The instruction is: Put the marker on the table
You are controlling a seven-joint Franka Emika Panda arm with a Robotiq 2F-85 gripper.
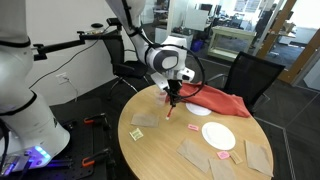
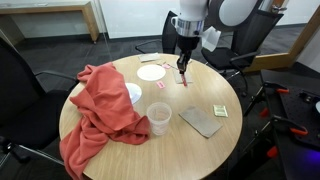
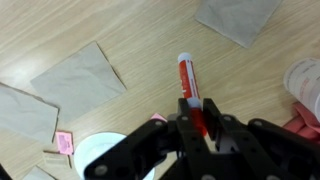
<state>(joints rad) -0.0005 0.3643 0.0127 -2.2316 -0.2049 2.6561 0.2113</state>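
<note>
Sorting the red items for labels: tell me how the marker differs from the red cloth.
Size: the marker is a short slim stick; the red cloth is a large sheet. Pose: the marker is straight, the cloth crumpled. State: the marker is clamped in the gripper; the cloth lies on the table, draping over its edge. The marker has a white end; the cloth has none. Both are red.

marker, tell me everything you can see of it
The marker is a short, slim red stick, plastic by its look, with a whitish far end. The gripper is shut on its near end, so it points away from the wrist, down towards the wooden table. Whether its tip touches the wood cannot be told.
</note>
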